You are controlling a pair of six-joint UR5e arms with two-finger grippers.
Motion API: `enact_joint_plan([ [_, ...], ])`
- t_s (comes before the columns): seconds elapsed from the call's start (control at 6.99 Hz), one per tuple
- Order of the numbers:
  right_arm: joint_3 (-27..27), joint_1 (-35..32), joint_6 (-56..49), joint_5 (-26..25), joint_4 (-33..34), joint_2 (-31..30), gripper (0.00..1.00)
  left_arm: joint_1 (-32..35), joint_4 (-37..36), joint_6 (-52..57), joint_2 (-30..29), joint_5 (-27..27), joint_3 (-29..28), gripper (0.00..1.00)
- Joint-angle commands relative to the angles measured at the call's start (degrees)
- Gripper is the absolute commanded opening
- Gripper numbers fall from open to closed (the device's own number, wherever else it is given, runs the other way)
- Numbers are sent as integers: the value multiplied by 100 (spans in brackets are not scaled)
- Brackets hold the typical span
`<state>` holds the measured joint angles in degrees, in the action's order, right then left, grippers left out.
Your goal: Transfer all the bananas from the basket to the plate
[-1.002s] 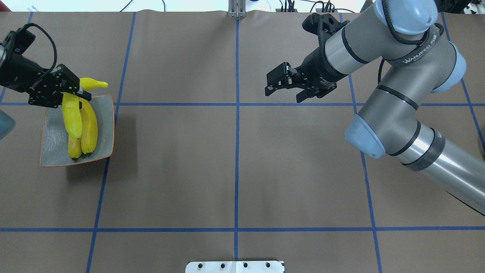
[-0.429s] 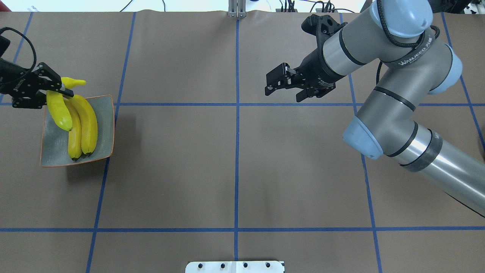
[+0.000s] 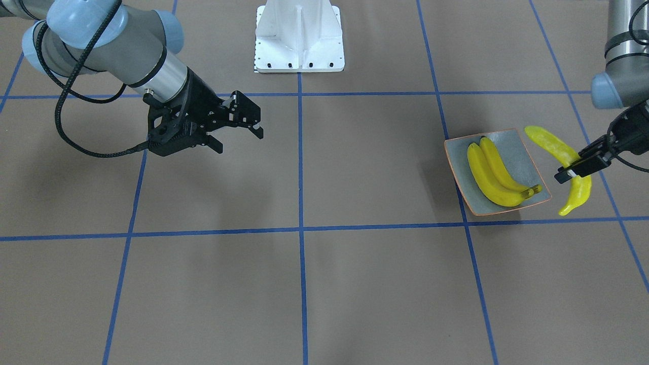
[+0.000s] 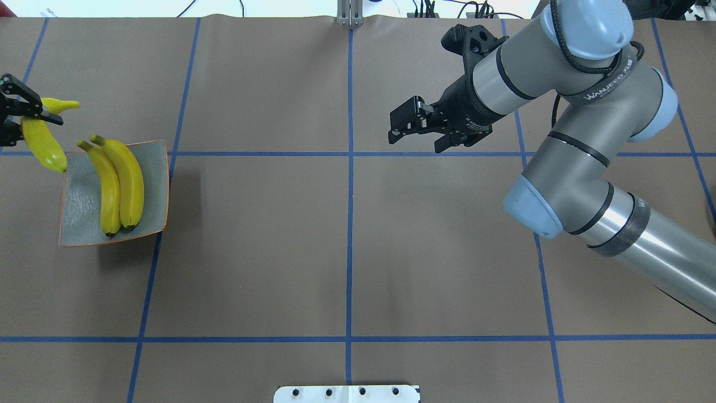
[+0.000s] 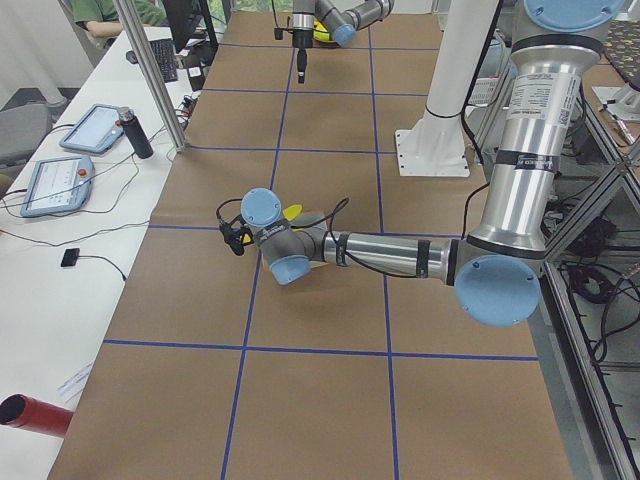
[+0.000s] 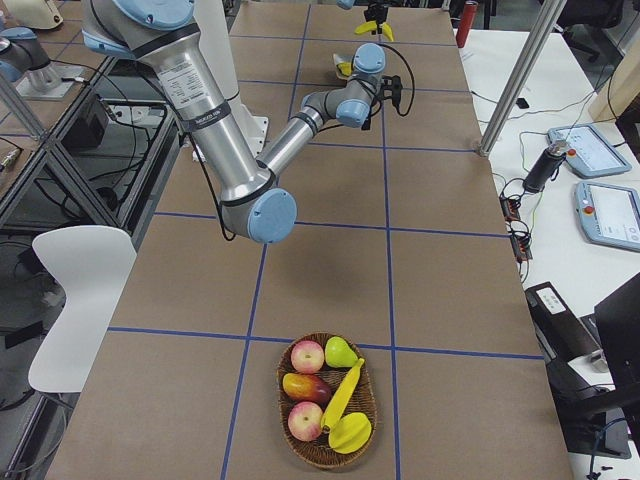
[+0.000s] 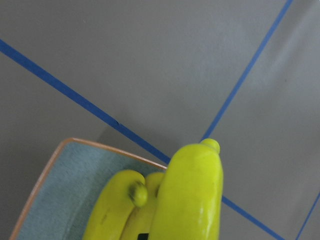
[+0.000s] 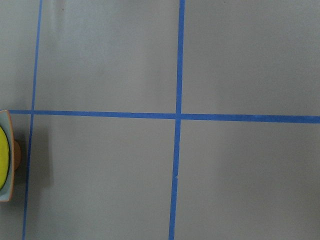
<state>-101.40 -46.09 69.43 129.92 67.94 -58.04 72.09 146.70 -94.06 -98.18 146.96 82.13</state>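
Note:
The grey-blue plate (image 4: 81, 210) sits at the table's left side, and two bananas (image 4: 120, 184) lie side by side on it. My left gripper (image 4: 21, 118) is shut on a third banana (image 4: 43, 146). It holds this banana in the air just beyond the plate's far left corner, outside the rim. The front view shows the same: the plate (image 3: 522, 149), the held banana (image 3: 579, 193) and the left gripper (image 3: 574, 170). My right gripper (image 4: 415, 141) is open and empty above mid-table. The basket (image 6: 373, 395) holds another banana (image 6: 342, 393).
The basket stands at the table's right end, far from the plate, and also holds apples (image 6: 308, 356), a pear (image 6: 341, 351) and other fruit. The robot's white base (image 3: 299, 38) is at the near edge. Blue tape lines cross the brown table.
My left gripper has carried the banana leftward, from above the plate to beyond its far left corner. The two bananas on the plate and the right arm have barely moved.

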Motion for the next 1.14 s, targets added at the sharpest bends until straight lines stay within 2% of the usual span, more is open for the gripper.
enact_joint_plan([
  [0.0, 6, 64, 0, -115, -9, -23, 100, 16, 156, 2, 1, -27, -389, 0],
  [0.72, -3, 82, 0, -133, -9, -40, 100, -37, 658, -78, 114, 43, -479, 0],
  [1.0, -12, 82, -9, -133, -17, -93, 100, -142, 921, -95, 212, 236, -479, 0],
])
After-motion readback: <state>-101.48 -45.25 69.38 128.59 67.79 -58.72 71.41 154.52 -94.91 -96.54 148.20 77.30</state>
